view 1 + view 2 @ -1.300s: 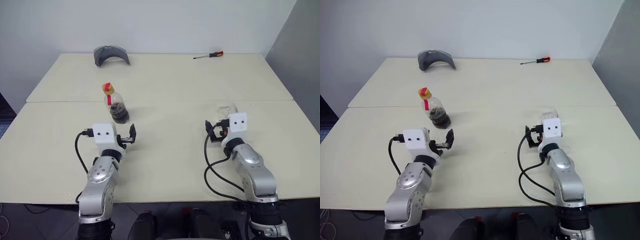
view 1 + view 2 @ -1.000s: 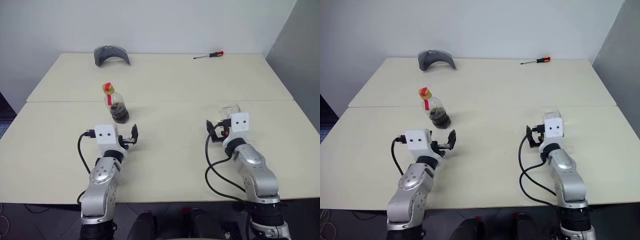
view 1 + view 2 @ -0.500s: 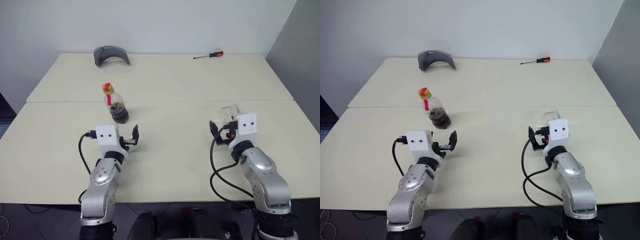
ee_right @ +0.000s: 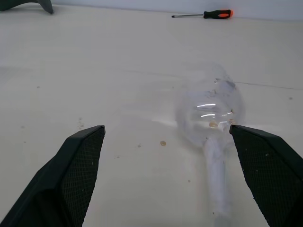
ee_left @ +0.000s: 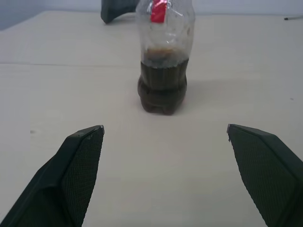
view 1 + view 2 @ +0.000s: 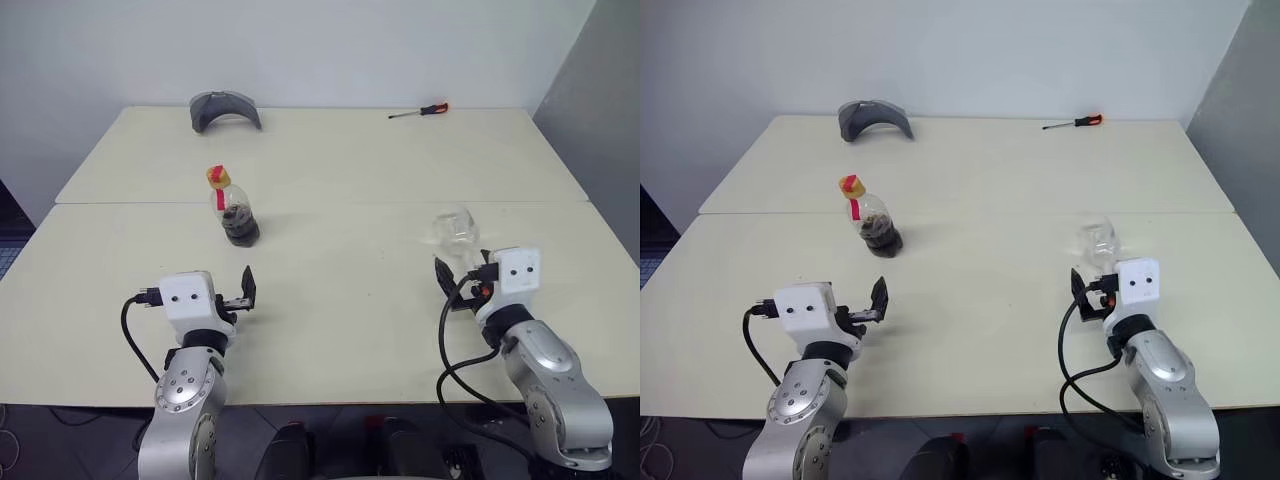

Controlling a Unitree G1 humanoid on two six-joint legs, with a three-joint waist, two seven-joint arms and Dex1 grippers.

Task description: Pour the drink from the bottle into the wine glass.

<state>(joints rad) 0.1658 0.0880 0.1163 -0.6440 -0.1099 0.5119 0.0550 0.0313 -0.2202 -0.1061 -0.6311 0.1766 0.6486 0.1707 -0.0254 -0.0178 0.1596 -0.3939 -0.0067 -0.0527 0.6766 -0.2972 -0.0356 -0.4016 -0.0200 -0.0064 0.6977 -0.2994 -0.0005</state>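
Both arms have been drawn back toward the table's near edge since the earlier frames, so that the left gripper [image 6: 246, 291], once just short of the bottle [image 6: 236, 212], is now set well apart from it, and the right gripper [image 6: 447, 288] has been pulled away from the glass [image 6: 452, 232], which was half hidden behind it and now has its bowl in plain view. Neither bottle nor glass has been shifted. Both pincers are spread wide and nothing is held in them; in the wrist views the bottle and the glass are framed between the black fingers [image 5: 78, 165] without being touched. The bottle is left upright on the left half of the table [image 6: 340, 300], just this side of the seam, with its yellow cap [image 6: 215, 176] on and the drink [image 5: 163, 87] filling its lower part. The glass is set on the right half, just ahead of the right gripper; its bowl appears empty, though so clear a thing is hard to read. A grey object [image 6: 225, 108] and a screwdriver [image 6: 420, 110] lie at the far edge. By the look of it, nothing of the task has been done: the bottle is still to be grasped, probably uncapped, carried over and tipped into the glass.
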